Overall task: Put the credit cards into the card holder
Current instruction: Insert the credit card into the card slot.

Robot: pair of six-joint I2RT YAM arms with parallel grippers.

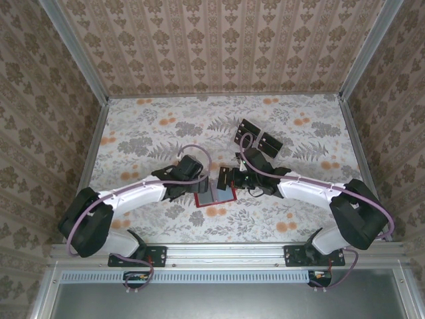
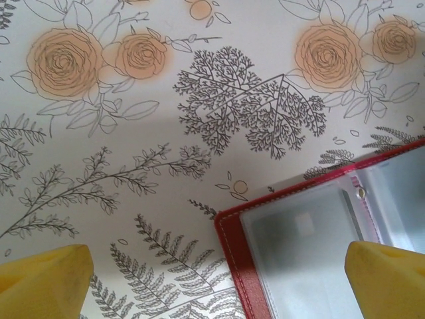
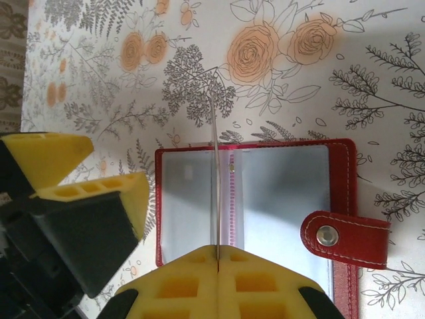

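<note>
The card holder [image 3: 344,174] lies open on the floral table, a red wallet with clear inner sleeves and a snap tab [image 3: 342,236]. My right gripper [image 3: 218,256] is shut on a credit card [image 3: 214,176]. The card shows edge-on as a thin line standing over the wallet's left sleeve, beside the spine. My left gripper [image 2: 216,284] is open, and its yellow fingers [image 2: 43,279] straddle the card holder's [image 2: 232,266] corner without touching it. In the top view both grippers [image 1: 196,187] [image 1: 234,179] meet over the wallet [image 1: 199,200]. More black credit cards [image 1: 251,131] lie further back.
The spare cards sit in a clear tray [image 1: 260,136] behind the right arm. The left finger's yellow pad [image 3: 99,199] hangs close to the wallet's left edge. Patterned walls [image 1: 40,119] enclose the table on three sides.
</note>
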